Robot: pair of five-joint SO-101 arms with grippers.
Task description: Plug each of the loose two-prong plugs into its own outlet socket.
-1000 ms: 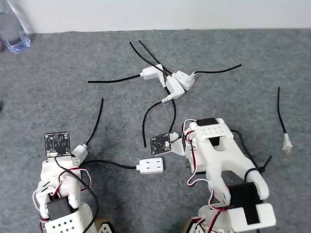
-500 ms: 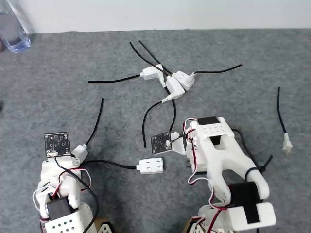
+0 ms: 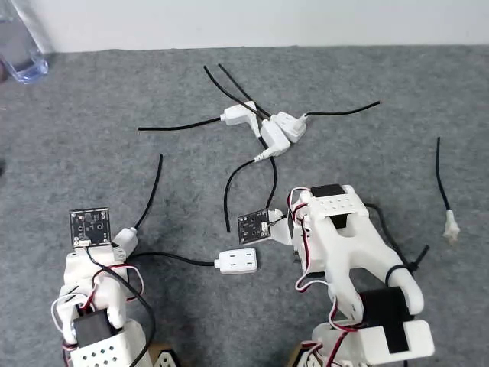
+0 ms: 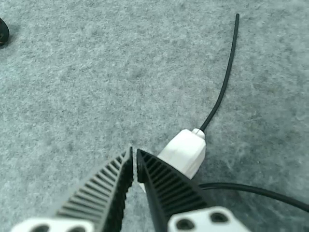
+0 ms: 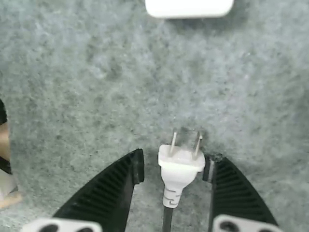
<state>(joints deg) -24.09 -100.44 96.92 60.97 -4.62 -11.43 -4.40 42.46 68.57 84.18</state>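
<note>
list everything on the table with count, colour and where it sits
outlet socket: one, white, black cord, between the arms
centre plug: one, white, inside the right claw
left plug: one, white, black cord, beside the left claw
lone plug: one, white, black cord, right edge
plug and socket cluster: count unclear, white, far centre
clear container: one, far left corner
mat: one, grey, under everything
left claw: one, black, shut
right claw: one, black, open

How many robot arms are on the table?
2. The left arm is at the near left of the grey table, beside a white plug. The right arm is at the near right, by a second plug.
</note>
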